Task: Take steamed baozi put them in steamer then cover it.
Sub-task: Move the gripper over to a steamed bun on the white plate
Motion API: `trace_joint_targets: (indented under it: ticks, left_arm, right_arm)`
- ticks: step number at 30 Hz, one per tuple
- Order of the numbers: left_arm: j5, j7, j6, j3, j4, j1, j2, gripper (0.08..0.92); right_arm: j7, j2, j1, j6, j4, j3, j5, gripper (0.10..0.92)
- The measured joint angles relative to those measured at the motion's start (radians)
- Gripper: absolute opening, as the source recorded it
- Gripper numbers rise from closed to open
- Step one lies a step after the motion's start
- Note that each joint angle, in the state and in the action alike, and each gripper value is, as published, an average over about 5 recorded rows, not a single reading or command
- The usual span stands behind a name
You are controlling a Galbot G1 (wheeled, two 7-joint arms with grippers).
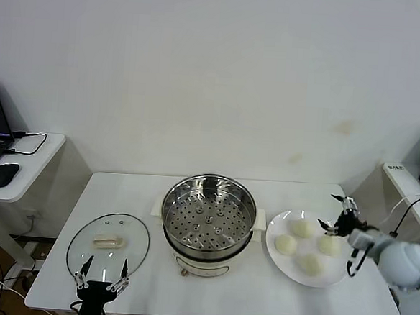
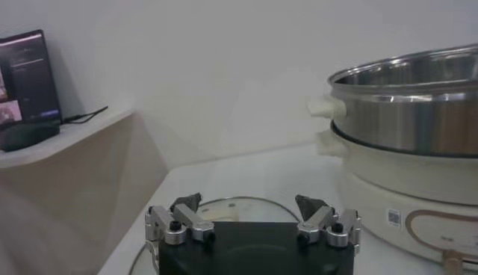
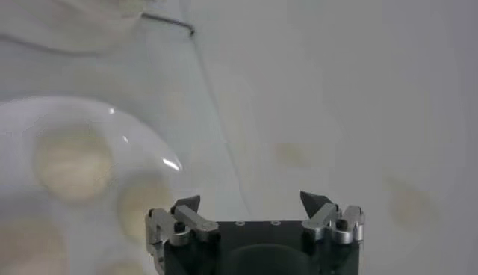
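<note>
1. A white table [image 1: 258,294] against a bare wall, the steamer [image 1: 208,222] at its centre.
2. Four baozi [image 1: 285,243] sit on a plate [image 1: 278,260] right of the steamer; the right gripper [image 1: 338,215], jaws spread and empty, hovers by the plate's far edge, much the nearer arm.
3. The cover [image 1: 108,244] lies left of the steamer, the left gripper [image 1: 102,277] spread at its near rim.

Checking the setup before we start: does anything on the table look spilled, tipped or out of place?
Nothing stands out. Four baozi sit on the white plate, the steamer stands upright and empty, and the glass lid lies flat beside it. Both the left gripper and right gripper are open, holding nothing.
</note>
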Motion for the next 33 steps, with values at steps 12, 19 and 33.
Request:
trace_joint_targets:
  ticks: [12, 19, 33]
  left_arm:
    - [0.003, 0.005, 0.008, -0.018, 0.003, -0.001, 0.005, 0.823]
    - [-0.003, 0.009, 0.007, -0.028, 0.002, 0.002, 0.007, 0.823]
    - [-0.007, 0.014, 0.005, -0.047, -0.001, 0.000, 0.012, 0.823]
  right_arm:
    - [-0.277, -0.075, 0.458, 0.012, -0.205, -0.465, 0.063, 0.823]
    - [-0.372, -0.060, 0.653, 0.024, -0.308, -0.705, 0.085, 0.823]
    - [-0.421, 0.030, 0.777, 0.034, -0.452, -0.912, 0.066, 0.823]
